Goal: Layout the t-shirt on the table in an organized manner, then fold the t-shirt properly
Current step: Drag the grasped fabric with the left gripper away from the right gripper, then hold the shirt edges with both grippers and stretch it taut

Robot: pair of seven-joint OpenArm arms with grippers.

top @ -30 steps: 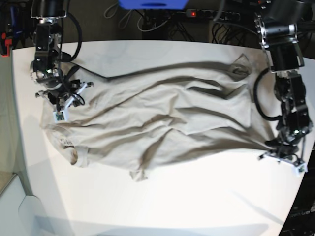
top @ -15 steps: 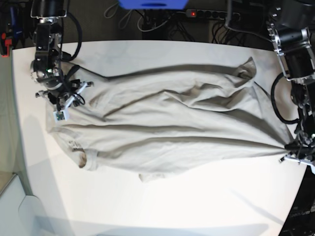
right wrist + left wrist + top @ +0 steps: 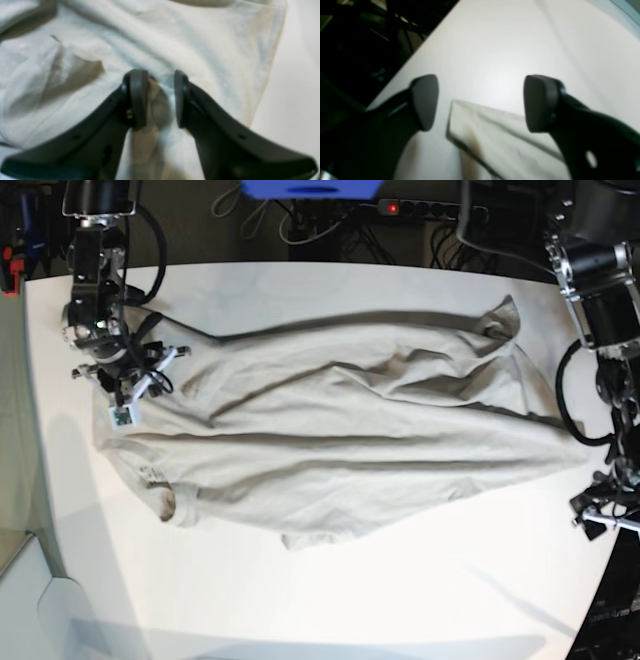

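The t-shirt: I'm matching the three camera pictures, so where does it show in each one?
Base: the t-shirt spreads across the middle of the table.
Left wrist: only a corner of it lies low in the picture, between the open left hand fingers.
Right wrist: it fills most of the frame, under the part-open right hand.
Shared landmark: the white table.

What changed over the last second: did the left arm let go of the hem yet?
Yes. The left claw pulled the t-shirt corner outward along the table, stretching the cloth smoother, then opened and released it; the corner now lies free between its fingers. The right claw stayed part open over the cloth, unmoved.
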